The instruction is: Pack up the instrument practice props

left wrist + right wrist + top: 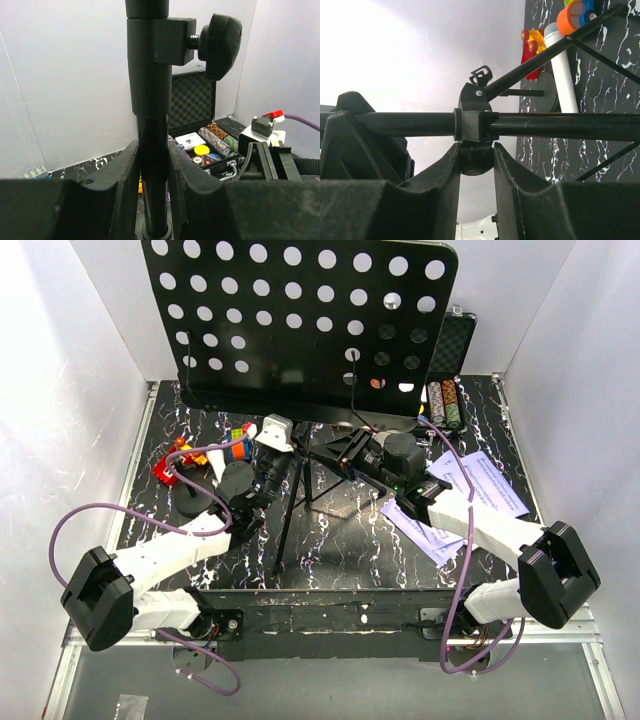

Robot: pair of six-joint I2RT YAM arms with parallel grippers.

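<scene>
White walls [60, 390] are being seen around a black, white-veined tabletop [340, 550]. At its middle the left pincer [152, 155] is being pressed against the upright tube [150, 90] of the music stand [300, 320], one finger on each side of it. The tube is thus being pinched just beneath a clamp collar with a round knob [222, 45]. The right pincer [476, 152] is being closed from the opposite side on a rounded part under the collar [472, 125] where the tripod struts are joining the pole, and both fingers are touching it.

Outward from the two grips, the tripod legs [290, 510] are being spread on the tabletop between the arms. The large hole-punched desk is being carried high at the rear.

Beyond one strut, the microphone [562, 75] is being shown beside its round black base on the left of the tabletop, just beside the toy blocks [238, 445] (red, yellow, orange and blue). The sheet-music pages [490, 485] are lying flat on the right, partly covered by the right arm. A poker-chip case [450, 350] is standing open at the rear right corner.
</scene>
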